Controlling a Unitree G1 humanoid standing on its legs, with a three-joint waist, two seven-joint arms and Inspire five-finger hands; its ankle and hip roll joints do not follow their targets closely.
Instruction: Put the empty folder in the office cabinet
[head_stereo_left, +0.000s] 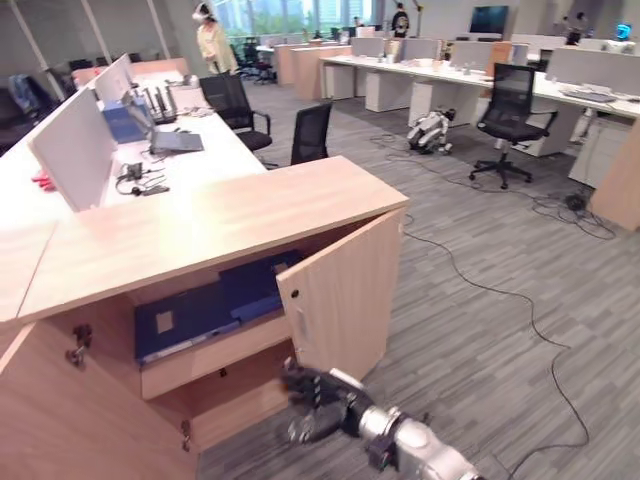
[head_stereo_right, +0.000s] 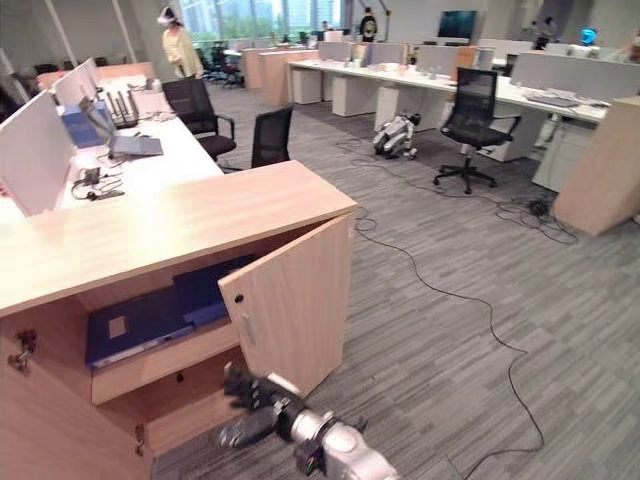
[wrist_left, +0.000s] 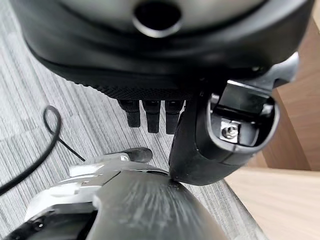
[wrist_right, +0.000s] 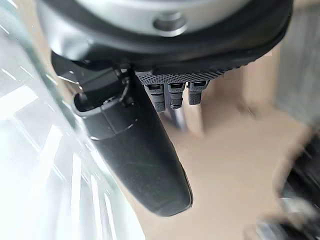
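Open office, grey carpet floor (head_stereo_left: 480, 330), rows of tables and swivel chairs behind, and up front a low wooden cabinet (head_stereo_left: 200, 225) with its door (head_stereo_left: 345, 300) swung wide. The right robot hand (head_stereo_left: 318, 392) sits low, just below the door's bottom edge and just in front of the lower shelf, holding nothing; in its wrist view the fingers (wrist_right: 172, 95) look short with the thumb standing straight, so I read it as open and empty. The blue folder (head_stereo_left: 205, 310) lies flat on the upper shelf inside, above that hand and further back, lodged well within the opening, so the placing looks done. A second blue folder seems to lie beside it, though I cannot tell where one ends and the other starts. My guess is the hand hangs by the door's free edge because closing it is what remains. The left robot hand (wrist_left: 200, 145) shows in its own wrist view, hanging over the floor beside a wooden panel, fingers spread open, gripping nothing. The lower shelf looks bare
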